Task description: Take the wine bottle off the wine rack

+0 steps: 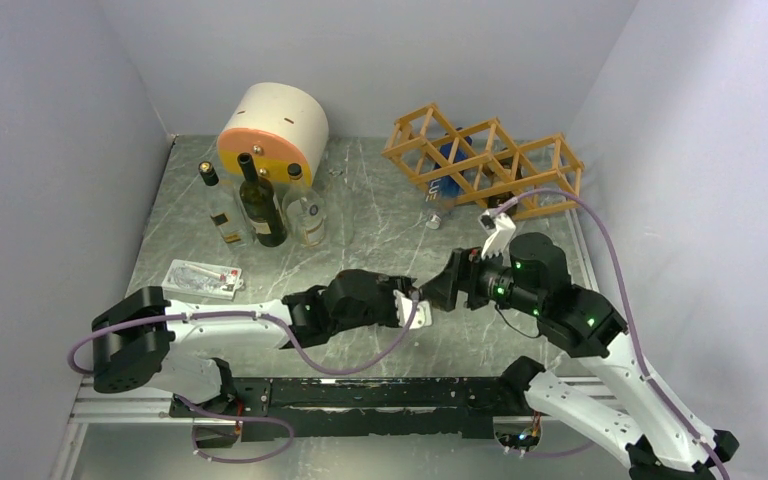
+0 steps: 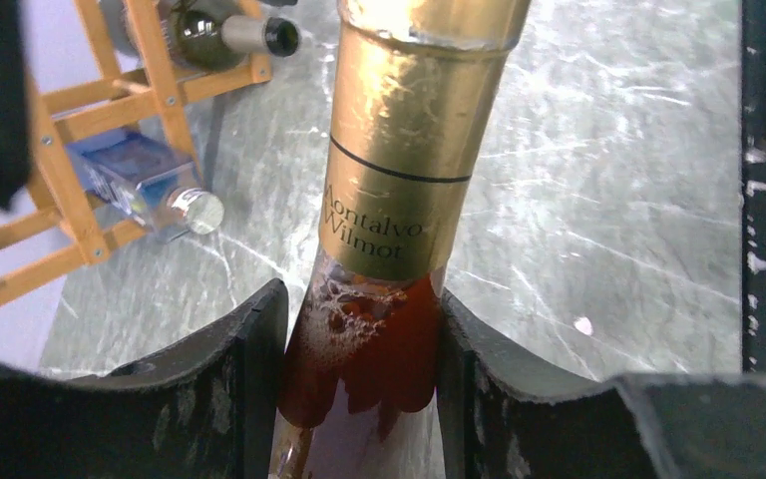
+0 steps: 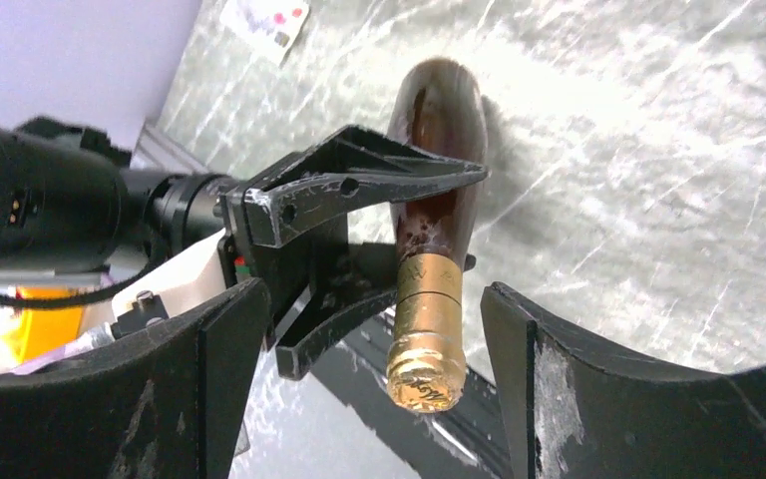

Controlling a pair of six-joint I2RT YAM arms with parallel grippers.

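Observation:
The wine bottle [image 2: 399,150] has a gold foil top and amber liquid, and it hangs in the air between the two arms above the table. My left gripper [image 2: 359,349] is shut on its neck just below the foil. In the right wrist view the left fingers [image 3: 359,185] clamp the wine bottle [image 3: 444,200], while my right gripper [image 3: 371,304] stands open with the foil cap between its pads, not touching. The wine rack [image 1: 485,160] stands at the back right, apart from both grippers, with a blue bottle [image 2: 140,180] and a dark bottle [image 2: 219,35] lying in it.
A cream and orange cylinder [image 1: 272,130] stands at the back left with several upright bottles [image 1: 260,200] in front of it. A flat clear packet [image 1: 203,278] lies near the left arm. Grey walls close in the table on three sides.

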